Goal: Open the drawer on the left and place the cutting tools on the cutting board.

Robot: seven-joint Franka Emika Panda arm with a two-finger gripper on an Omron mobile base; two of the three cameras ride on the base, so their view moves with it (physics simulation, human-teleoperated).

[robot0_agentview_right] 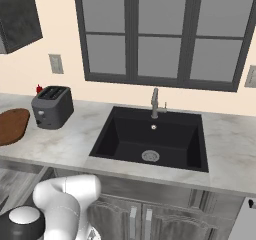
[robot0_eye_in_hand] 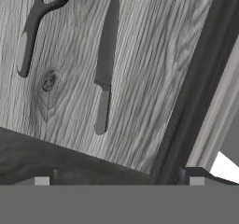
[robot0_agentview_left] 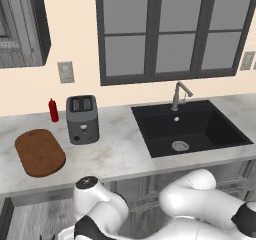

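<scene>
The drawer [robot0_eye_in_hand: 154,78] is open below me, its grey wood-grain floor showing in the hand view. A small knife [robot0_eye_in_hand: 105,64] lies on that floor, grey blade toward the top of the view and handle toward my fingers. Left of it lies a dark Y-shaped peeler, partly cut off by the frame edge. My gripper [robot0_eye_in_hand: 119,182] hangs above the drawer's near wall, open wide and holding nothing. The reddish-brown cutting board [robot0_agentview_left: 40,152] [robot0_agentview_right: 11,125] lies bare on the counter, left of the toaster.
A grey toaster [robot0_agentview_left: 82,119] [robot0_agentview_right: 52,106] and a red bottle [robot0_agentview_left: 53,110] stand beside the board. The black sink [robot0_agentview_left: 192,126] [robot0_agentview_right: 150,139] with its faucet lies to the right. The drawer's dark side wall [robot0_eye_in_hand: 200,78] runs along the right of the knife.
</scene>
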